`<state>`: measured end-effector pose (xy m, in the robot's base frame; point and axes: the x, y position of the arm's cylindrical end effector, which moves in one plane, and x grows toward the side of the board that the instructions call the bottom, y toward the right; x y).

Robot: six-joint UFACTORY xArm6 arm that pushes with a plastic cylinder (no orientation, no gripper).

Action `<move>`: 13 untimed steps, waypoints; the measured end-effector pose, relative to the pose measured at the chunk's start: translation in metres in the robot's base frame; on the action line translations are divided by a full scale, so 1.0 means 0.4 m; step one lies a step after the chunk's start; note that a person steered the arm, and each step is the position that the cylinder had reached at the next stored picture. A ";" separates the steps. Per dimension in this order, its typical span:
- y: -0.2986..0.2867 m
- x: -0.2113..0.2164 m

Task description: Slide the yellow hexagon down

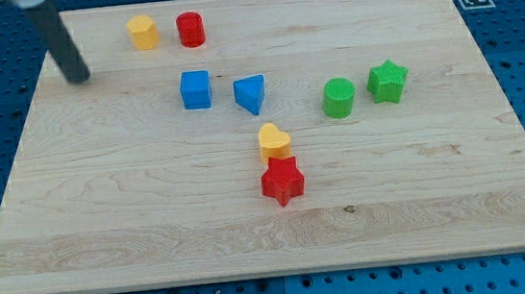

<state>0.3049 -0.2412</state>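
Note:
The yellow hexagon [142, 31] sits near the board's top edge, left of centre. My tip [78, 78] is at the view's upper left, to the left of and a little below the hexagon, apart from it. The rod slants up toward the view's top left corner. No block touches the tip.
A red cylinder [191, 28] stands just right of the hexagon. Below are a blue cube [195, 90] and a blue triangle [250, 93]. A yellow heart [274, 141] touches a red star [282, 181]. A green cylinder [338, 97] and a green star [388, 81] are at the right.

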 end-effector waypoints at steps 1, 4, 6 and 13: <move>0.075 -0.158; 0.268 -0.196; 0.146 -0.201; 0.200 -0.100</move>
<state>0.2649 -0.1612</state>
